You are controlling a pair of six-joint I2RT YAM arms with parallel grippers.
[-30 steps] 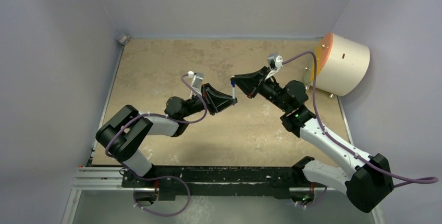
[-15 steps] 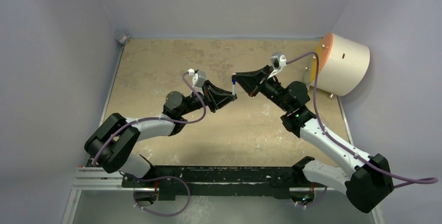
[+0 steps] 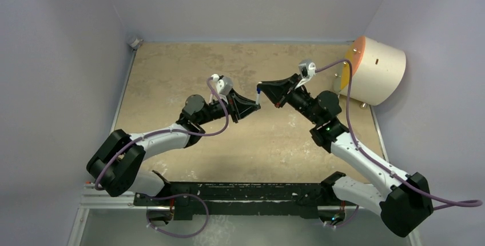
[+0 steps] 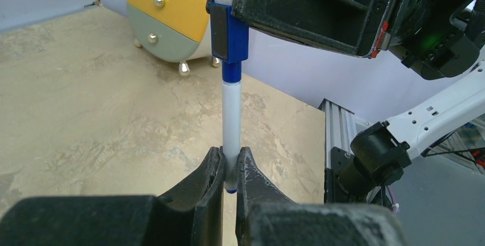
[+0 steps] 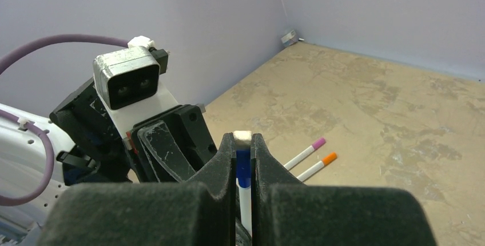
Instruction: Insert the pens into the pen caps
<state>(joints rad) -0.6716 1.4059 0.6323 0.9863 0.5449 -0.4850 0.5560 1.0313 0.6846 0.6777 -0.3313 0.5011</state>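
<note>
Where the two arms are bolted at the near edge of the table (image 3: 171, 74), the left arm (image 3: 160, 137) bends forward and to the right, and the right arm (image 3: 354, 149) bends forward and to the left. Their wrists meet nose to nose above the middle of the table.

The left gripper (image 4: 229, 160) has its jaws pinched narrowly on the lower end of a pen (image 4: 230, 120), a thin white-grey stick. The pen's long axis runs straight out from those fingers towards the right gripper (image 5: 243, 143). Seen from overhead, it points roughly away from the arm bases.

The right gripper's jaws are clamped on a blue cap (image 4: 228, 34), which sits in line with the pen. A short blue neck on the pen meets the cap's mouth. Whether the pen is fully seated cannot be told.

Beyond the grippers, a pink-tipped pen (image 5: 305, 153) and an orange-tipped pen (image 5: 317, 166) lie side by side on the mottled tan table, close and nearly parallel.

Plain lilac walls (image 3: 257, 6) close in the table. At the far right stands a small round cabinet (image 3: 374, 68) with orange, yellow and green drawer fronts.
</note>
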